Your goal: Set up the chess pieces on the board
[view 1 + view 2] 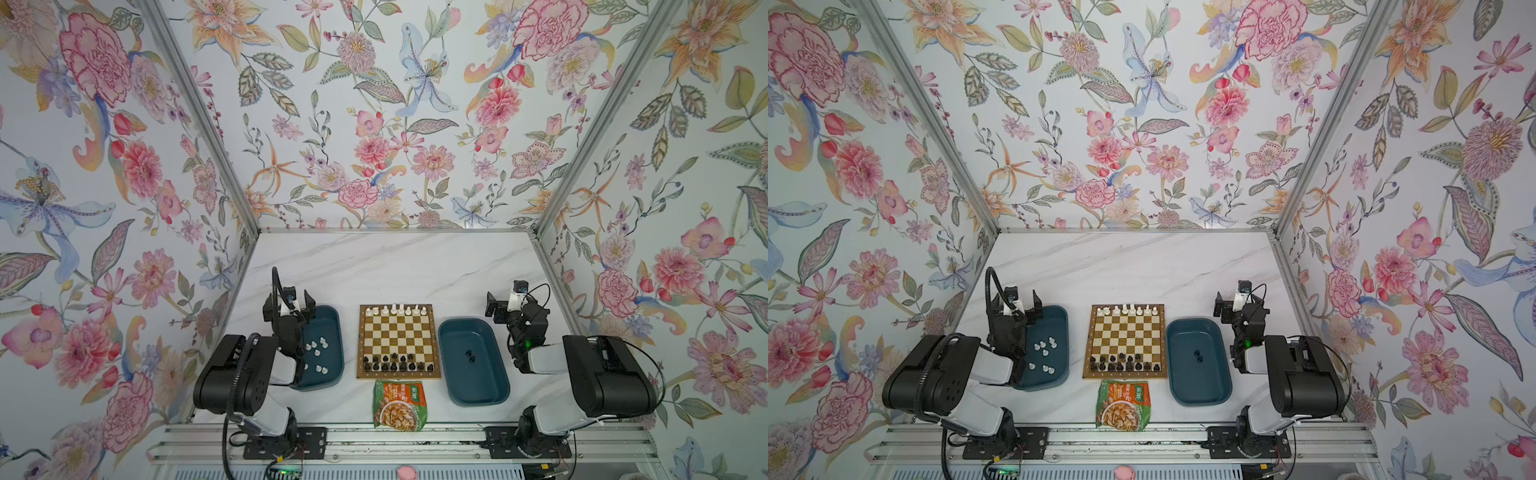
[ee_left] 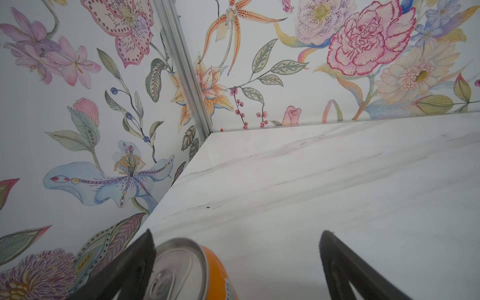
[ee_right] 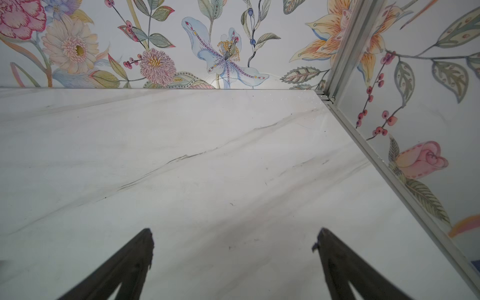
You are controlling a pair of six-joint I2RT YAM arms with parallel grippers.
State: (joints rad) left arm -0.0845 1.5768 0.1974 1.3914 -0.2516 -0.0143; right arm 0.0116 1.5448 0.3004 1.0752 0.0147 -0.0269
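The board (image 1: 360,341) (image 1: 1088,341) lies mid-table in both top views. White pieces (image 1: 398,309) line its far row, and black pieces (image 1: 398,365) fill its near rows. Several white pawns (image 1: 316,353) (image 1: 1044,353) lie in the left teal tray (image 1: 332,316). Two black pawns (image 1: 470,355) (image 1: 1198,355) lie in the right teal tray (image 1: 473,400). My left gripper (image 1: 288,303) (image 2: 237,232) hangs open over the left tray's far left corner. My right gripper (image 1: 513,307) (image 3: 235,230) is open past the right tray's far right corner, over bare marble.
A snack packet (image 1: 399,405) lies flat just in front of the board. In the left wrist view an orange drink can (image 2: 181,270) shows close beside one finger, not gripped. Flowered walls close in the table on three sides, and a metal rail runs along the front.
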